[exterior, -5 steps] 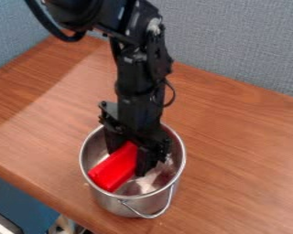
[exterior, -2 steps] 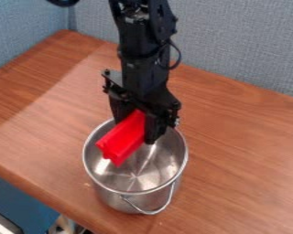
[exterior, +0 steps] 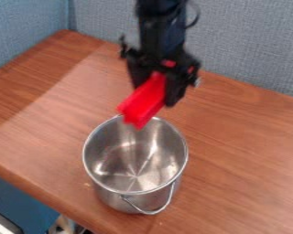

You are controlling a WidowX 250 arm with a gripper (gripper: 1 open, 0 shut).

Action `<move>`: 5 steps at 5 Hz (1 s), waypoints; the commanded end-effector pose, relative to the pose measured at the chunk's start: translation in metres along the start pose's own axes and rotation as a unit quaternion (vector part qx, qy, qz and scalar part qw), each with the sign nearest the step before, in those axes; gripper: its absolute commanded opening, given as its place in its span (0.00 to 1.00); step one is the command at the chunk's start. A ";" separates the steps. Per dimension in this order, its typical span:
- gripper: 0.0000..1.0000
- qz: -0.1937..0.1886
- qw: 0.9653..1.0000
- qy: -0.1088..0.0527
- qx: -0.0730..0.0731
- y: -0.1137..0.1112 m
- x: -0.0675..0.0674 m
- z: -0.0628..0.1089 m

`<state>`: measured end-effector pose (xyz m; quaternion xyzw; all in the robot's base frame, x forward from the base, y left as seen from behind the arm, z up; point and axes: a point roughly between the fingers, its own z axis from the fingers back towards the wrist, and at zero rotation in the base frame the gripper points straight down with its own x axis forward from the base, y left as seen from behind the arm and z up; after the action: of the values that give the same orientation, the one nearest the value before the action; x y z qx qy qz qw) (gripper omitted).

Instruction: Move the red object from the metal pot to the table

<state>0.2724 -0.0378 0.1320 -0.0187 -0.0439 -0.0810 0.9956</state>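
Behind the far edge I see a blue-grey wall point(exterior: 253, 46) (it looks like fabric, though the grain is too blurred for me to be sure). At the bottom left corner I make out a dark floor point(exterior: 8, 215) with small pale shapes I cannot identify.

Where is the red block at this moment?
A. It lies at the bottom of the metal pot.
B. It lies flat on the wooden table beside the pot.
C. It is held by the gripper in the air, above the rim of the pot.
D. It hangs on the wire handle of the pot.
C: the gripper is shut on the red block, which hangs tilted above the metal pot, and the pot's inside is empty.
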 end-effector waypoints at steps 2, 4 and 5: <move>0.00 -0.077 0.996 -0.032 -0.019 -0.044 0.065 -0.005; 0.00 -0.066 0.998 -0.011 -0.016 -0.039 0.080 -0.042; 0.00 -0.055 0.998 -0.007 -0.008 -0.029 0.070 -0.054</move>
<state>0.3367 -0.0831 0.0703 -0.0236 -0.0260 -0.1399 0.9895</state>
